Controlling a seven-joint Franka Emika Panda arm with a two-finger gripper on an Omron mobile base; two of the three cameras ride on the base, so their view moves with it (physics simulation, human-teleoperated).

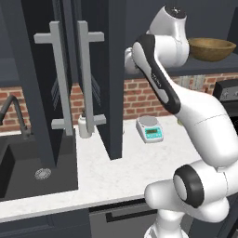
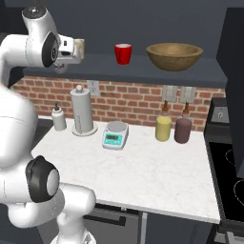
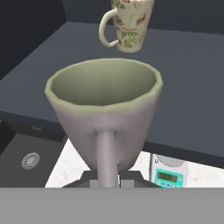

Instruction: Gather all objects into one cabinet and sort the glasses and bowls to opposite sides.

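My gripper is shut on the handle of the small pale mug with the olive-green rim, held upright above the front edge of the cabinet's dark shelf. Beyond it, the beige speckled mug stands on that shelf. In the right base view the gripper holds the pale mug at the shelf's left end. The red mug and the wide wooden bowl stand further right on the shelf. The wooden bowl also shows past the arm in the left base view.
Open cabinet doors with long silver handles hang left of the arm. On the counter below stand a kitchen scale, a paper-towel holder, a soap bottle and two jars. A sink lies left and a stove right.
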